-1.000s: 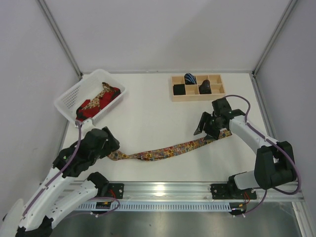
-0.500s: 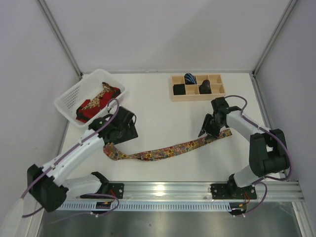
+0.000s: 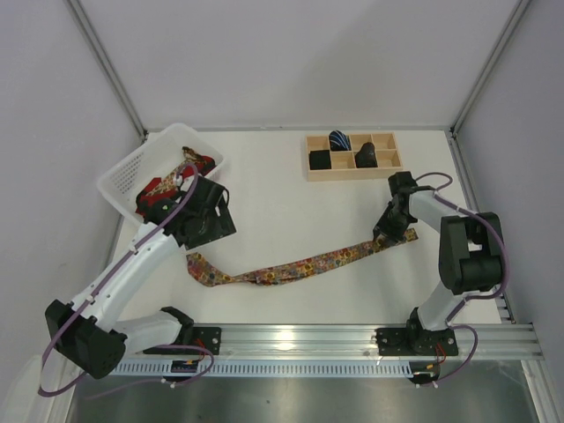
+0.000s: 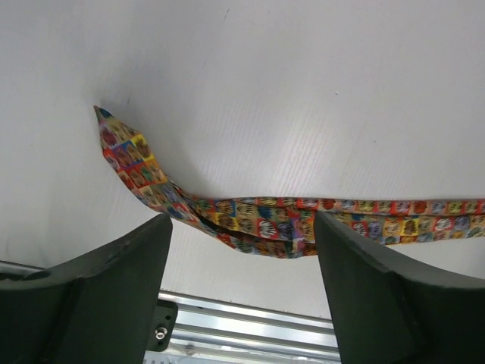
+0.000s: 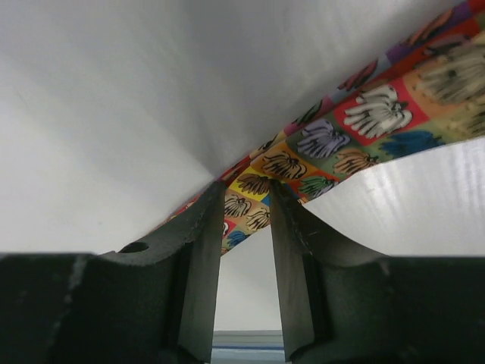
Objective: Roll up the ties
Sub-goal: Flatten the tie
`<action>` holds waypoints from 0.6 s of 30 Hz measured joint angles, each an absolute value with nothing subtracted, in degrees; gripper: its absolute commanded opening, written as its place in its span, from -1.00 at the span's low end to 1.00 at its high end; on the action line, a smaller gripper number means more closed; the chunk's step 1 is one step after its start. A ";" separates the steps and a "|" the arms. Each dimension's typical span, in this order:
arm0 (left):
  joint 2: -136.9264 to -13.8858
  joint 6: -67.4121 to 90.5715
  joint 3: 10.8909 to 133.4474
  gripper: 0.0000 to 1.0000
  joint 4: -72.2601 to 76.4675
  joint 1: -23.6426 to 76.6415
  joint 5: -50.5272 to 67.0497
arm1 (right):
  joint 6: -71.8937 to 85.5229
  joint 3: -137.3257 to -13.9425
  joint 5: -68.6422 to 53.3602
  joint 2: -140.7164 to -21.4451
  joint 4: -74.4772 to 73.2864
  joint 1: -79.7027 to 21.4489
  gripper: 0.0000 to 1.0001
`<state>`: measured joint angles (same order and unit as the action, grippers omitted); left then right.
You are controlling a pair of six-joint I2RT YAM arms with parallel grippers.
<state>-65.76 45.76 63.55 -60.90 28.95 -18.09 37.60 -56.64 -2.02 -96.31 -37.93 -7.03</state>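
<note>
The floral tie (image 3: 300, 266) lies stretched on the bench (image 3: 282, 194). Left jaws hang spread wide near its pointed end. Right jaws, nearly together, straddle its other end; whether they pinch it cannot be told.

We log the tie (image 3: 300, 266) as printed matt cloth; counter (image 3: 282, 203) white, smooth, matt; basket (image 3: 117, 174) white plastic lattice; tray (image 3: 352, 174) pale bare wood; fingers (image 5: 201, 258) black matt plastic, finely grained; near-edge rail (image 3: 308, 335) brushed metal.

Top cam high, looking down; wrist cams close, low; all share the tie (image 3: 300, 264).
</note>
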 measured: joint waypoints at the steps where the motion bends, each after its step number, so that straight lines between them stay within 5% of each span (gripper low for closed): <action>1: -65.71 45.36 63.59 0.76 -60.86 28.51 -17.43 | 37.65 -57.06 -1.32 -96.62 -37.58 -6.22 -0.28; 18: -83.68 44.60 63.46 0.99 -56.62 22.85 -7.03 | 37.47 -58.17 2.98 -97.19 -36.07 4.58 -0.22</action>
<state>-83.68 44.60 63.46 -56.62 22.85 -7.03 37.47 -58.17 2.98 -97.19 -36.07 4.58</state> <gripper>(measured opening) 0.996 0.384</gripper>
